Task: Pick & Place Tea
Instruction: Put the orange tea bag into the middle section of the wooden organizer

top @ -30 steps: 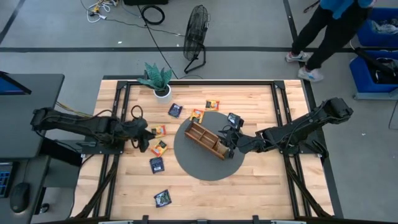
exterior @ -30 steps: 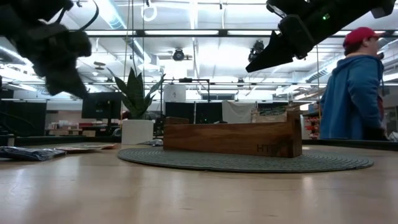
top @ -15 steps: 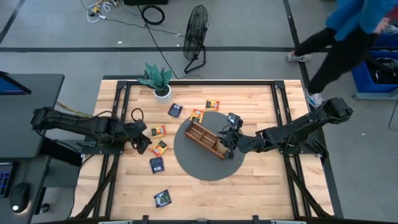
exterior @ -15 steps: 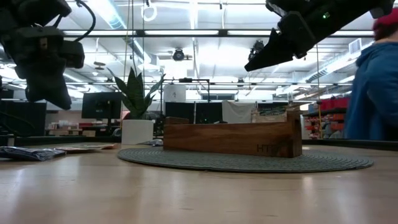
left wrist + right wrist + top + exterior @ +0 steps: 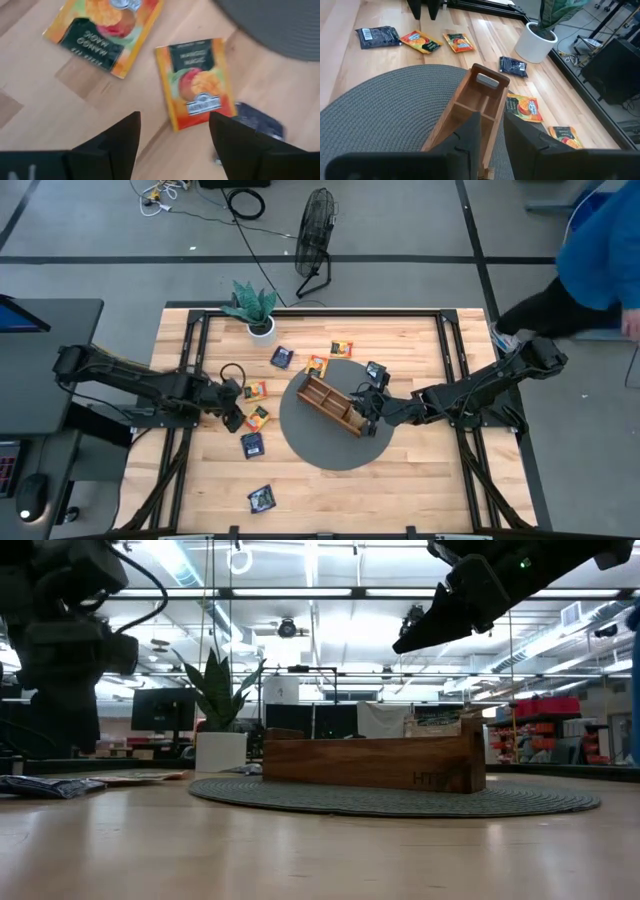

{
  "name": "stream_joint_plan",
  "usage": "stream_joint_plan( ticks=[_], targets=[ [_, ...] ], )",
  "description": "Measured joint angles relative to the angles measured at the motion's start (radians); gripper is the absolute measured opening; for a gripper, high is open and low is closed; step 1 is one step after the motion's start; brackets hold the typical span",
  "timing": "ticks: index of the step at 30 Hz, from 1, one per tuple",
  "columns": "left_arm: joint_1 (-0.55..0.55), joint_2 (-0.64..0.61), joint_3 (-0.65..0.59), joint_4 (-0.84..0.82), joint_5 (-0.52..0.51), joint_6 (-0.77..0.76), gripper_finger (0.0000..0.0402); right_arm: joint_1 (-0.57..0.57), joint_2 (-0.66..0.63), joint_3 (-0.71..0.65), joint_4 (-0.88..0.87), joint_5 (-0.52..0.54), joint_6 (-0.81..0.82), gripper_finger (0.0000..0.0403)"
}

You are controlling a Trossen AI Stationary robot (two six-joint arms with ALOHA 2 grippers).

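Observation:
Several tea sachets lie flat on the wooden table. Two orange ones point(image 5: 196, 82) point(image 5: 102, 27) and a dark one point(image 5: 255, 125) are under my left gripper point(image 5: 172, 137), which stands open above the table point(image 5: 236, 412). Its fingers point down, just short of the nearer orange sachet, and touch nothing. More sachets lie near the plant point(image 5: 283, 357) point(image 5: 316, 365) point(image 5: 342, 348) and toward the near edge point(image 5: 252, 445) point(image 5: 262, 498). The long wooden tray point(image 5: 333, 405) rests on a round grey mat point(image 5: 325, 455). My right gripper point(image 5: 368, 408) hovers above the tray's right end, its fingers a little apart point(image 5: 492, 135) and empty.
A potted plant point(image 5: 255, 310) stands at the table's far left. Another dark sachet point(image 5: 376, 370) lies at the mat's far edge, beside my right arm. Black rails point(image 5: 195, 370) run along both table sides. A person point(image 5: 590, 250) passes beyond the far right corner.
My left gripper has come down toward the table and tipped from a slant to point more steeply down, shifting slightly toward the two orange sachets. My right gripper has kept still. The person beyond the table has walked toward the right.

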Motion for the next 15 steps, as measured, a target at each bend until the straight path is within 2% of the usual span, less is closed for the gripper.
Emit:
stream_joint_plan(
  ticks=[15],
  targets=[
    [0.000,0.208,0.000,0.108,0.021,0.009,0.0223,0.000,0.000,0.000,0.000,-0.002,0.000,0.0091]
  ],
)
